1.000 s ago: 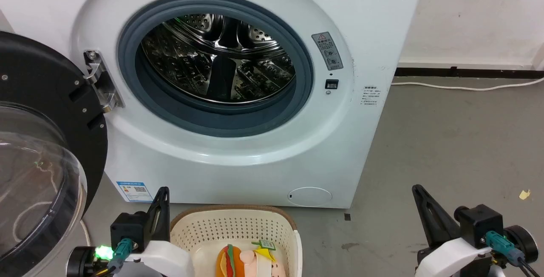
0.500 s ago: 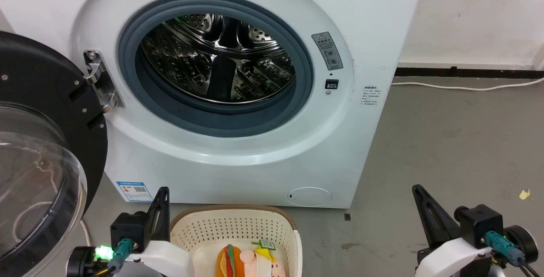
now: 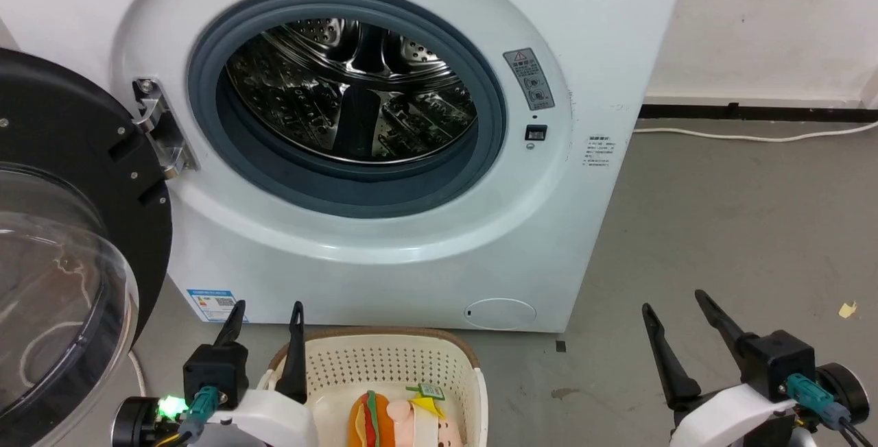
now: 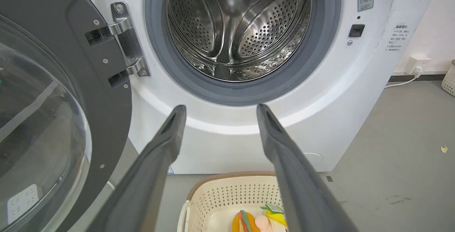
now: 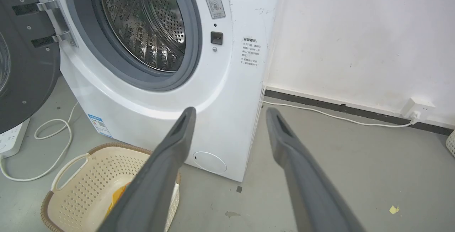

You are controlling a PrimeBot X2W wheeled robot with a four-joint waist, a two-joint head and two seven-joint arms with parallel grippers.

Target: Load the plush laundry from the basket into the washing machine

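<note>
Step in hand: the opening of the task, before any pick. Neither tool holds anything.

The left tool (image 3: 266,308) stands just beside the left rim of the basket (image 3: 384,335), fingers parted wide and pointing forward, empty. The right tool (image 3: 673,301) is well apart from the basket on its right side, above bare floor (image 3: 720,227), fingers likewise spread and empty.

The plush laundry lies inside the basket, toward its near end: a hamburger toy (image 3: 367,419), soft, orange with green, red and yellow layers, touching a peach-pink doll (image 3: 418,426) with a white band and green tag.

The basket is cream perforated plastic, a rounded rectangle with a brown rim. Directly behind it stands the washing machine (image 3: 411,255), white and smooth; its grey rubber gasket (image 3: 357,190) rings a shiny perforated steel drum (image 3: 350,90), which appears empty. The door (image 3: 68,138), black-rimmed with a clear dome, hangs open to the basket's left.

Judgement: the next move calls for the nearer left tool to tip downward into the basket and close on one toy. The plush should compress, so a deep grasp is advisable.
</note>
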